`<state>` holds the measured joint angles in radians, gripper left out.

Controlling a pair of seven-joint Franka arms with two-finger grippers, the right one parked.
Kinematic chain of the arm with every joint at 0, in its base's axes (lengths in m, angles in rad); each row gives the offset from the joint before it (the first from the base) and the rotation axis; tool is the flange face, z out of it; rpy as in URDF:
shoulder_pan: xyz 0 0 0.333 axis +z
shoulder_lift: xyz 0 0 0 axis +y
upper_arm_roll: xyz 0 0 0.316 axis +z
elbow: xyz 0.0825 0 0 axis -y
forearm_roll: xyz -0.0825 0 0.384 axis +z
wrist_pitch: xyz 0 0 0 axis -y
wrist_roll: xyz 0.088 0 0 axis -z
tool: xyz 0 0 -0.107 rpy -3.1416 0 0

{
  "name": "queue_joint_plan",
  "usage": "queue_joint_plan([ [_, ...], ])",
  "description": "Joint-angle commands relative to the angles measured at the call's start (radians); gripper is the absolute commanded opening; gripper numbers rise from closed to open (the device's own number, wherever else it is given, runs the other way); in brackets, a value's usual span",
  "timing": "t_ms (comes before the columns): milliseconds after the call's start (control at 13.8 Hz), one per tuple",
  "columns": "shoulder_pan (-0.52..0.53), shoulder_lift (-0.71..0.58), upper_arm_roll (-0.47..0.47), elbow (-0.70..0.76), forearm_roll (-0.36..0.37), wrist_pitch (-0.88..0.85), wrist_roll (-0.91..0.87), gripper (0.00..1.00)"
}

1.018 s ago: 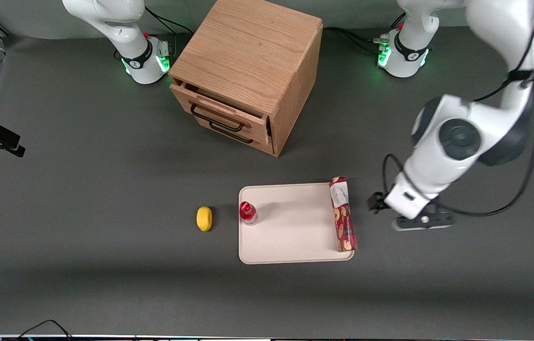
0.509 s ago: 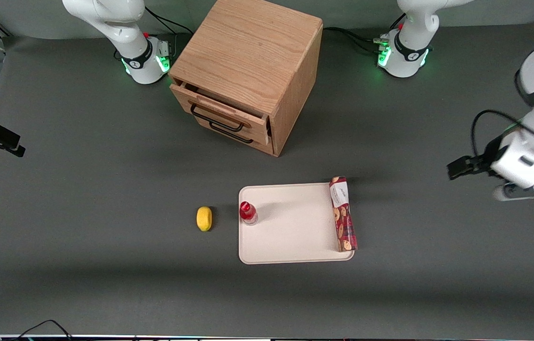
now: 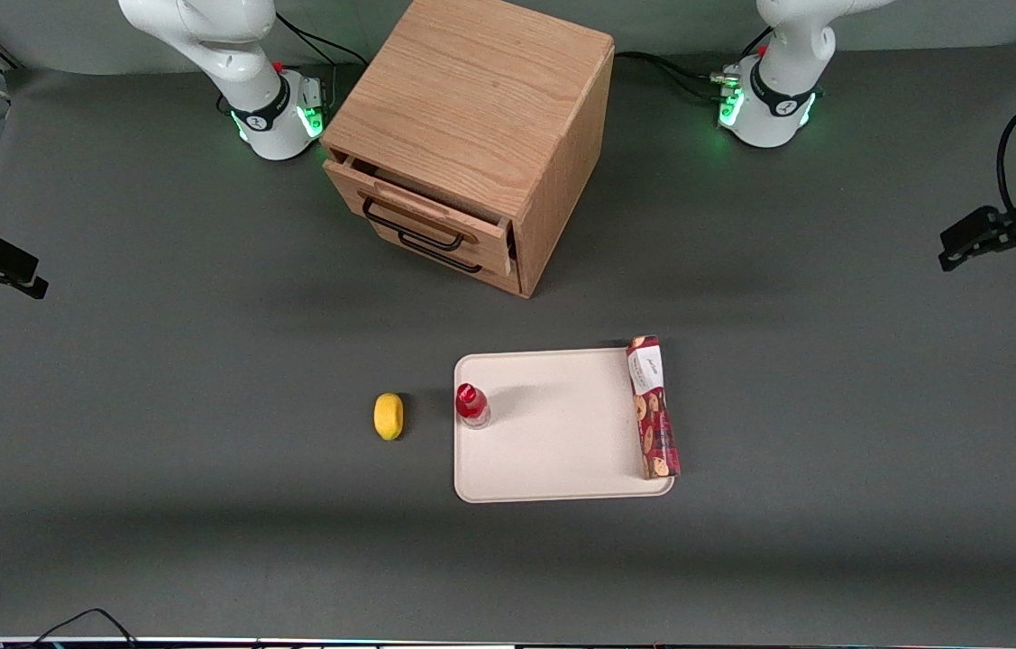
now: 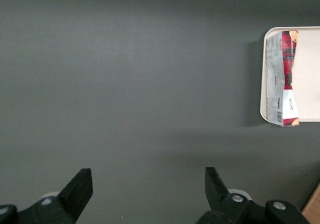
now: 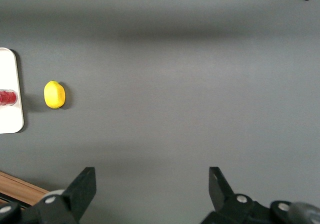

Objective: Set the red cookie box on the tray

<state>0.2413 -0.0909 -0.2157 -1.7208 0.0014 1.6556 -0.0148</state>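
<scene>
Placement looks done: in the front view, the red cookie box (image 3: 653, 406) is seen lying flat along the tray (image 3: 553, 451) edge at lower centre, partly on the rim, perhaps overhanging. The hand (image 3: 1003, 236) is held at the far right edge, well apart. In the left wrist view, its fingers (image 4: 80, 189) are spread wide and empty above bare tabletop (image 4: 140, 73), consistent with release.

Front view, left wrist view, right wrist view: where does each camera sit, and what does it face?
Front view: high above, facing down on the tray, red cookie box, cabinet; both arm bases show.
Left wrist view: on the working arm, facing the table; its open gripper shows.
Right wrist view: on the parked arm; its fingers show.
Shared: front and left wrist views both show the box.
</scene>
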Motion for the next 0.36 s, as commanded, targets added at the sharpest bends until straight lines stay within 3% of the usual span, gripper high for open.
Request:
queue_joint_plan([
  [0, 0.006, -0.050, -0.002, -0.036, -0.037, -0.017, 0.021, 1.00],
  [291, 0.018, -0.085, -0.002, -0.086, -0.038, 0.021, 0.021, 1.00],
])
